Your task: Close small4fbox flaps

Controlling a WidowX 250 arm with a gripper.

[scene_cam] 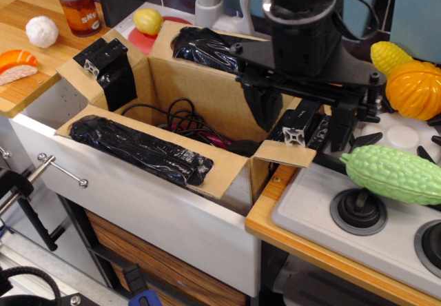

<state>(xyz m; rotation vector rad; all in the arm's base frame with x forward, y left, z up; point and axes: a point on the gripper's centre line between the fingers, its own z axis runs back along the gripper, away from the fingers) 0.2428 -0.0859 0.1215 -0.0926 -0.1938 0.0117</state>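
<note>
The small4fbox (234,182) is a brown cardboard box sitting in the white sink, with black cables (182,118) inside. All four flaps stand open. The near long flap (141,151) folds outward with a glossy black weight on it. The far long flap (207,47) also folds outward with a glossy black weight on it. The left short flap (103,65) and the right short flap (293,140) each bear a black metal bar. My black gripper (303,116) hangs over the box's right end, open, its fingers (265,106) on either side of the right short flap.
A red can (79,8), white ball (41,32) and sushi piece (15,65) lie on the left wooden counter. A lemon (147,21) and the faucet (207,3) are behind the box. A green gourd (393,171), orange pumpkin (413,89) and stove knobs (358,209) are on the right.
</note>
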